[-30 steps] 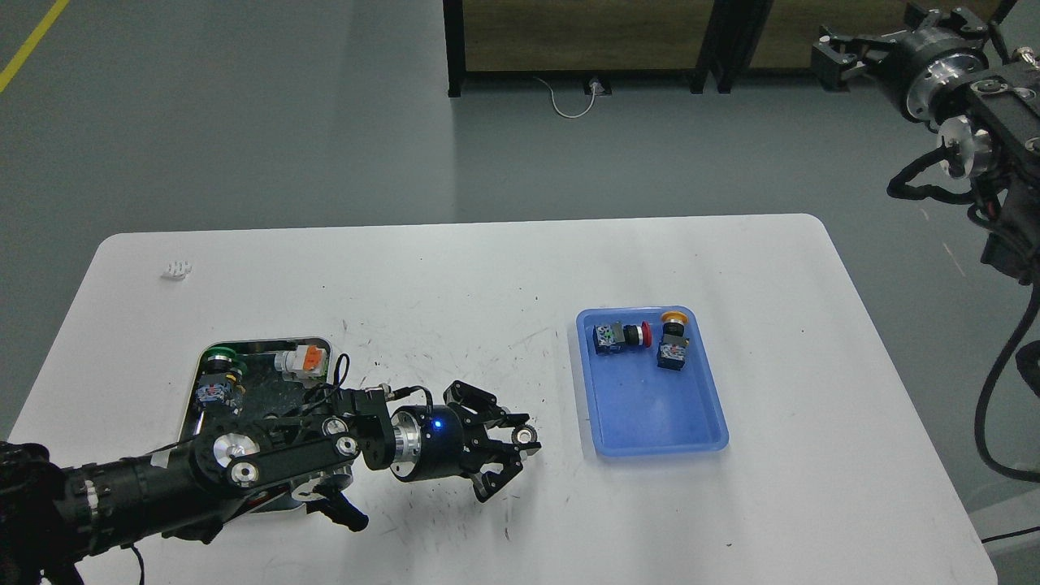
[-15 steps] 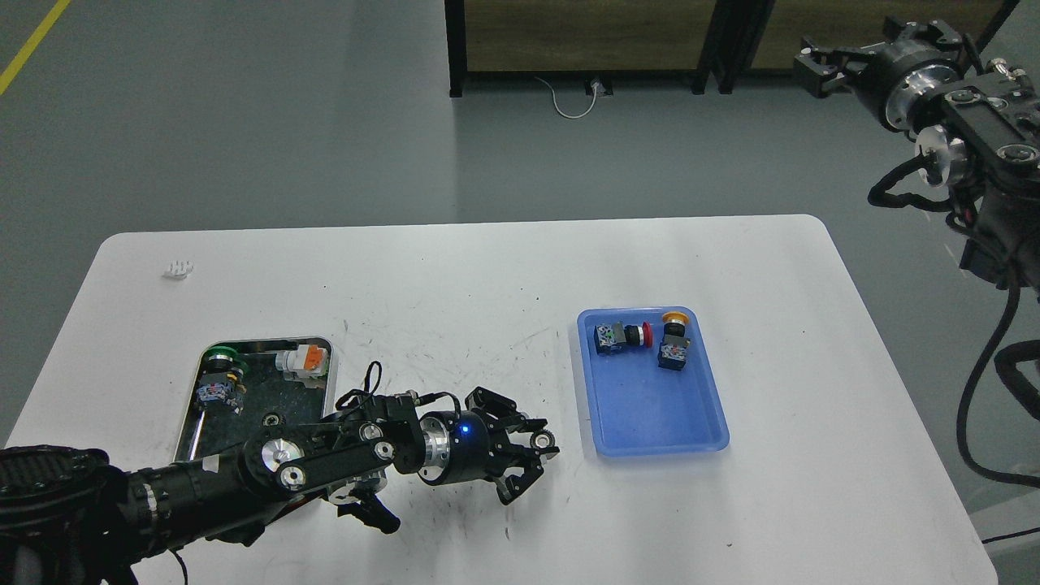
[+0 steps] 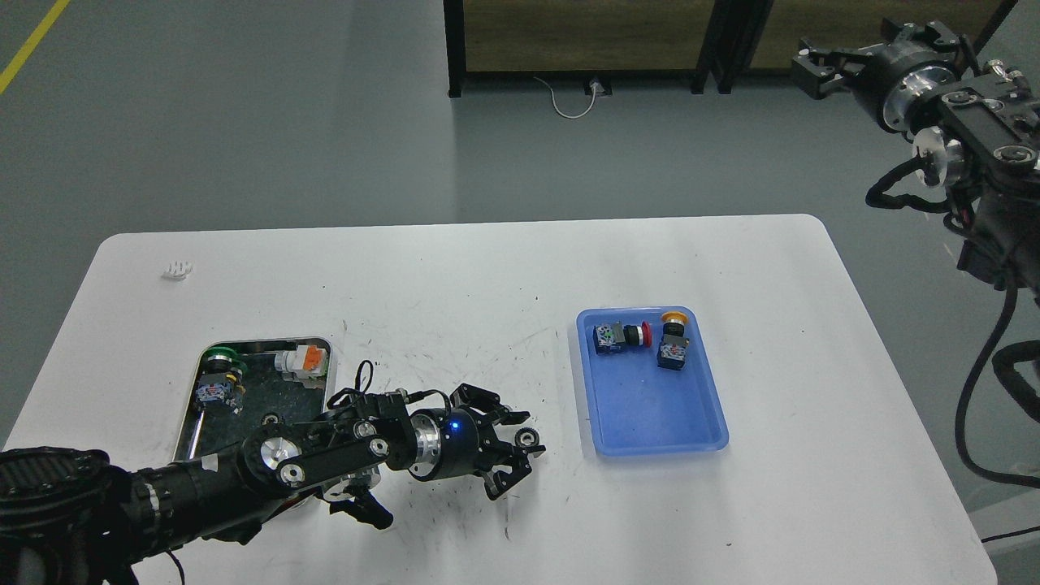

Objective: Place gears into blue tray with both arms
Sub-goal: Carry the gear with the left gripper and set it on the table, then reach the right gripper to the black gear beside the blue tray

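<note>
Left gripper (image 3: 520, 455) open around gear (image 3: 530, 439) just short of blue tray (image 3: 650, 439), low over table (image 3: 455, 276); right gripper (image 3: 812, 61) parked high off-table, fingers unreadable.

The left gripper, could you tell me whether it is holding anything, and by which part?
The left gripper holds nothing; its fingertips are open around a gear.

the left gripper (image 3: 520, 451) lowered slightly and opened wider.
</note>
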Controlling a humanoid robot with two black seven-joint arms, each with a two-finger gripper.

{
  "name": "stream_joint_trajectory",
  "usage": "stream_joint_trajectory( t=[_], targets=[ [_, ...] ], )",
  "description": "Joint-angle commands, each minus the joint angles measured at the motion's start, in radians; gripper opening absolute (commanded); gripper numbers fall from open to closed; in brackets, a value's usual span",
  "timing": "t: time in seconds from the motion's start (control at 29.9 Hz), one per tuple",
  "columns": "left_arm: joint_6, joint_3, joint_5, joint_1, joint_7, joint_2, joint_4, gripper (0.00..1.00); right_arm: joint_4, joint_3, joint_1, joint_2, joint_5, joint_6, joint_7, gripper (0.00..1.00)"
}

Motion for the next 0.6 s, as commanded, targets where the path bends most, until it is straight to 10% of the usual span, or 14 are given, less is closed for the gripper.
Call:
stream_joint_trajectory(
  t=[0.0, 0.23, 0.57],
  targets=[
    [0.002, -0.002, -0.005, -0.006, -0.001, 0.000, -0.003, 0.72, 0.000, -0.001, 0.000, -0.002, 0.000, 0.000, -0.001, 1.00],
    [0.005, -0.110, -0.044, -0.035, 0.001, 0.024, -0.026, 0.86, 0.008, -0.018, 0.005, -0.002, 0.001, 0.005, -0.003, 1.00],
    [-0.032, -0.245, -0.242, -0.167, -0.002, 0.451, -0.072, 0.95, 0.161, -0.092, -0.037, 0.028, 0.001, 0.020, -0.005, 1.00]
  ],
)
